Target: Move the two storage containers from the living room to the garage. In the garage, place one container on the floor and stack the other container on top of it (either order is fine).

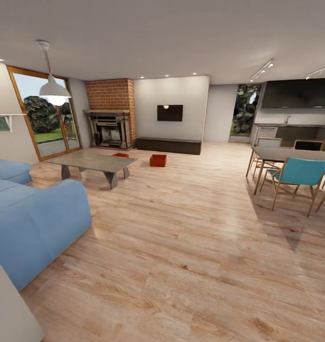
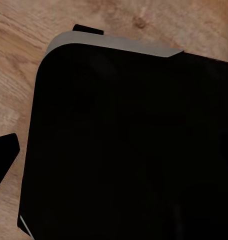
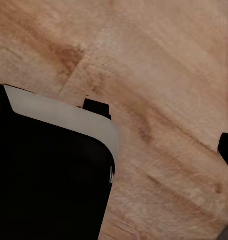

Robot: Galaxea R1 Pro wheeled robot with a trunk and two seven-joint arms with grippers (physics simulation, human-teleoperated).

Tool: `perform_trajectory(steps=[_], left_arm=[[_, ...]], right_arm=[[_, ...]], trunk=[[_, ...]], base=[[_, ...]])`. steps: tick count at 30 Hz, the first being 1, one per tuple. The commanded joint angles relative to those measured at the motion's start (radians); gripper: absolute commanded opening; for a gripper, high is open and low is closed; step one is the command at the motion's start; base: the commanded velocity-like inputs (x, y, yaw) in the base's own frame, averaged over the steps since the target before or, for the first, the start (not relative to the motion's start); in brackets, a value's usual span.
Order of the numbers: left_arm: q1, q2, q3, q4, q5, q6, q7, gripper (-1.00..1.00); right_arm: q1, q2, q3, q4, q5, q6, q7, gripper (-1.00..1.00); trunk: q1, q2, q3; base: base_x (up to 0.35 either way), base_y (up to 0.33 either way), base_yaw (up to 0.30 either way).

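Head view: living room, both storage containers on the wood floor [image 1: 191, 228], far off at 12 o'clock.
I see one storage container [image 1: 157, 160] before the dark cabinet [image 1: 168, 145]; the second container [image 1: 120, 155] sits partly behind the coffee table [image 1: 93, 161], near the fireplace [image 1: 110, 128]. Blue sofa [image 1: 34, 218] at 9 o'clock. Either tool's state: I cannot tell.

Home living room, blue sofa [image 1: 34, 223], brick fireplace [image 1: 110, 114], wall TV [image 1: 170, 113]

2 orange-red open-top storage bins [image 1: 158, 160] [image 1: 120, 155] sit on the light wood-plank floor [image 1: 191, 247] with brown grain streaks, near a red brick fireplace [image 1: 111, 114], blue fabric sofa [image 1: 32, 218] and teal-backed wooden chair [image 1: 298, 173].
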Motion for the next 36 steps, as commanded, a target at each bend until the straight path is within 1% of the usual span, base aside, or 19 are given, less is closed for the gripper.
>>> perform_trajectory(steps=[1, 36], left_arm=[[0.0, 0.0, 0.001, -0.001, 0.005, -0.002, 0.001, 1.0], [0.0, -0.002, 0.001, -0.001, 0.002, -0.002, 0.002, 1.0]], right_arm=[[-0.001, 0.0, 0.003, 0.003, 0.006, -0.004, -0.005, 1.0], [-0.001, 0.002, 0.003, 0.003, 0.006, -0.004, -0.005, 1.0]], trunk=[[0.001, 0.0, -0.001], [0.001, 0.0, -0.001]], base=[[0.324, 0.0, 0.0], [0.324, 0.0, 0.0]])
